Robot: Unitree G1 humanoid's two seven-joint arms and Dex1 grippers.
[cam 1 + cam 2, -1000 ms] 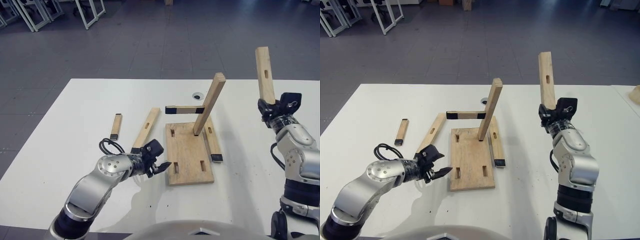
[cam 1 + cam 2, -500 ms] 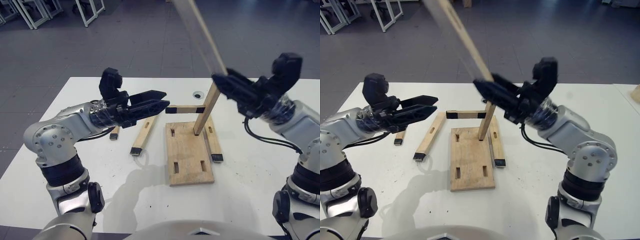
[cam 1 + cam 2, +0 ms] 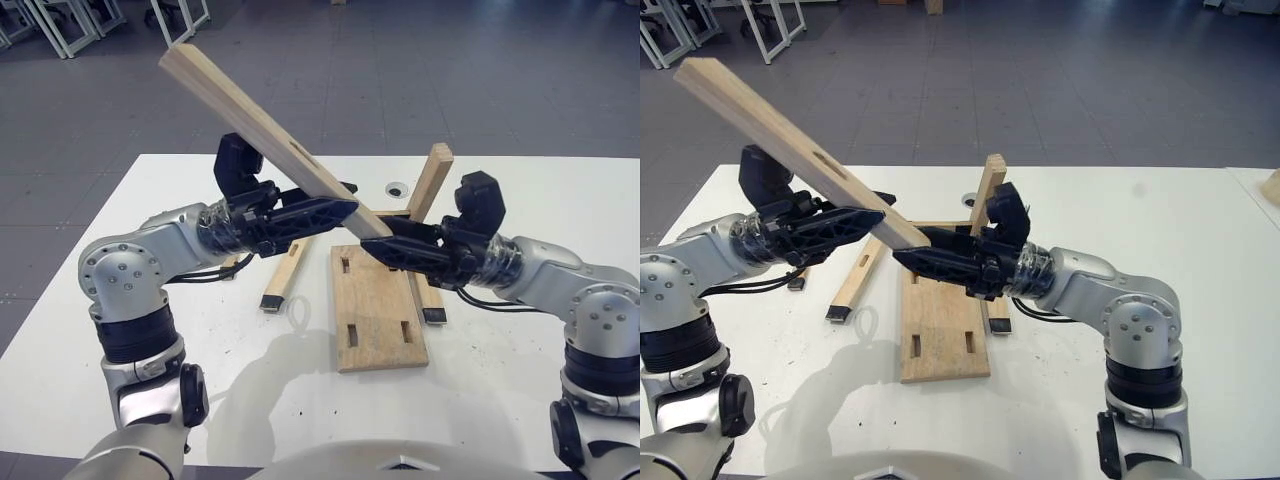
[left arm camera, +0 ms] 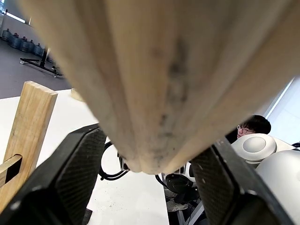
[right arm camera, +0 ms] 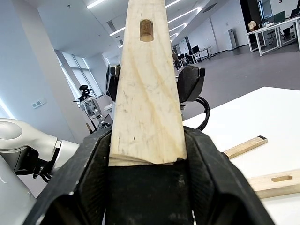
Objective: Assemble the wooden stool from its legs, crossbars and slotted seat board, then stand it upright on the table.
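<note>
The leg [image 3: 250,110] is up in the air over the table [image 3: 500,380], slanting from high on the robot's left down towards the middle. A slot shows in its face. Its lower end is clamped between the fingers [image 5: 93,168] of the right gripper [image 3: 385,245], which hangs high above the board [image 3: 375,320]. A little farther up, the same leg runs through the left gripper [image 3: 340,208], which meets it from the other side. Whether that one is actually squeezing the wood, I cannot tell from here.

The board lies flat in the middle of the table, slots facing up. One upright leg [image 3: 430,175] stands in its far right slot, leaning a little to the right. A bar [image 3: 430,303] with a black tip lies along the board's right edge, just beside it. To the left of the board a loose leg [image 3: 288,270] lies flat on the table. A short crossbar [image 3: 797,277] lies farther left again, partly hidden behind the left arm.
</note>
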